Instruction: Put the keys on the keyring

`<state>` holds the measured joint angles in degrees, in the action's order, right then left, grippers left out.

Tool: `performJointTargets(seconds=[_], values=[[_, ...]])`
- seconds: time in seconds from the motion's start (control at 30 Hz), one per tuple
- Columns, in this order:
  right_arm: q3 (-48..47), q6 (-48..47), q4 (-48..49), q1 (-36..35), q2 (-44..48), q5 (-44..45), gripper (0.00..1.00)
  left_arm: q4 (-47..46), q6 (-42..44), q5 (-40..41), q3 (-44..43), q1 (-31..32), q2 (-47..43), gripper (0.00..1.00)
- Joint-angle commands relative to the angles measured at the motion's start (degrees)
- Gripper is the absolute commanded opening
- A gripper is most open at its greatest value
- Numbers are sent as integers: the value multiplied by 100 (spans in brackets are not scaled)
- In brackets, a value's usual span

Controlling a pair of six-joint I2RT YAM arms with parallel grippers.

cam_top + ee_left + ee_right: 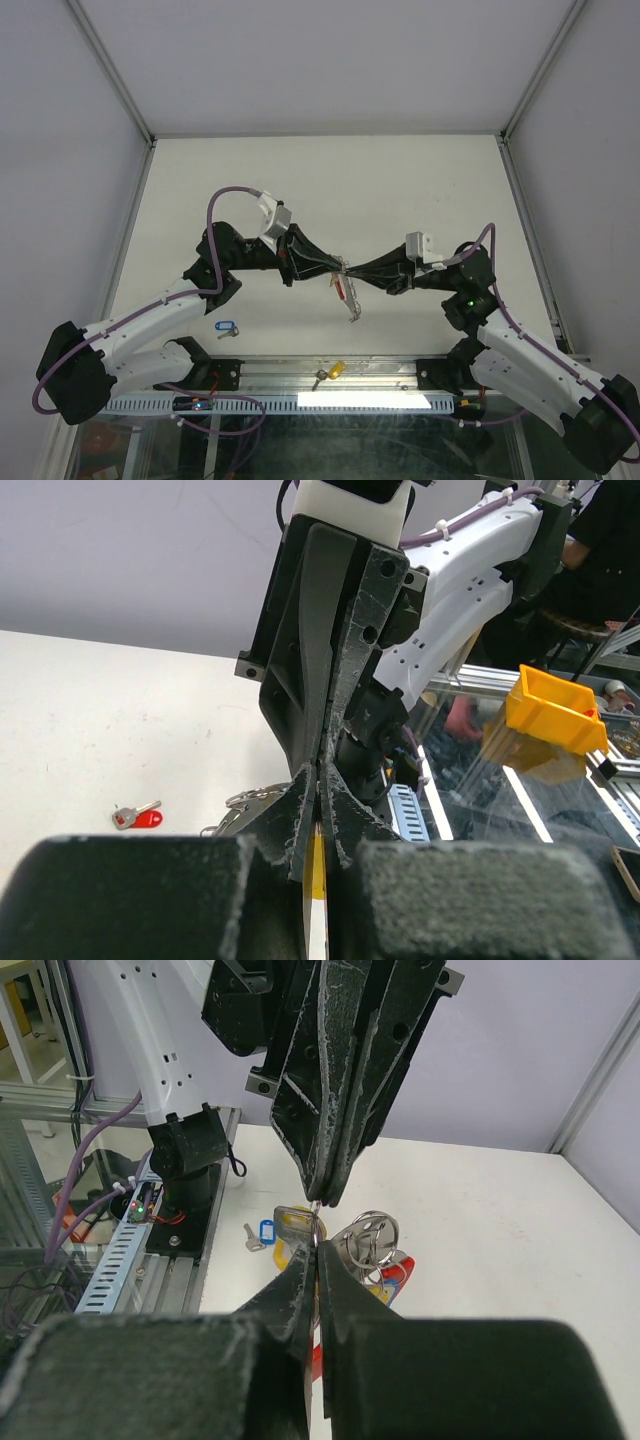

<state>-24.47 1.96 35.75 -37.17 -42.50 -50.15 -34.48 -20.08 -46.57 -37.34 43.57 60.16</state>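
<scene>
Overhead, the left claw (pixel 330 267) and right claw (pixel 353 270) meet nose to nose above the surface (pixel 300 180), with the keyring (pixel 349 298) dangling at their 6 o'clock. Left wrist: pinched tight on the keyring (pixel 316 870). Right wrist: clamped, seemingly on the keyring's metal part. It's light, floppy, slippery stuff, so the stiff metal looks the safest hold.

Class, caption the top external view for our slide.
Left gripper and right gripper meet, jaws shut, keyring dangling beneath; blue-tagged key lies apart.
</scene>
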Motion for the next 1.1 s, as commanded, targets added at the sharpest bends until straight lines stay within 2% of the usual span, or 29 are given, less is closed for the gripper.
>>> performJointTargets(seconds=[0.0, 0.5, 0.83, 0.93, 1.07], values=[[-132, -43, 338, -69, 23, 211, 0, -305, 47, 85, -119, 90, -51, 0], [-34, 133, 537, -139, 51, 661, 0, -297, 116, 275, -79, 201, 1, 0], [-105, -919, -1331, -140, 836, 1320, 0, 396, 417, 703, 52, 200, -250, 0], [-338, -1223, -2209, -133, 940, 1911, 0, 780, 511, 920, 94, 197, -291, 0], [-737, -1303, -3362, -139, 974, 3256, 0, 1681, 602, 1537, 201, 196, -306, 0]])
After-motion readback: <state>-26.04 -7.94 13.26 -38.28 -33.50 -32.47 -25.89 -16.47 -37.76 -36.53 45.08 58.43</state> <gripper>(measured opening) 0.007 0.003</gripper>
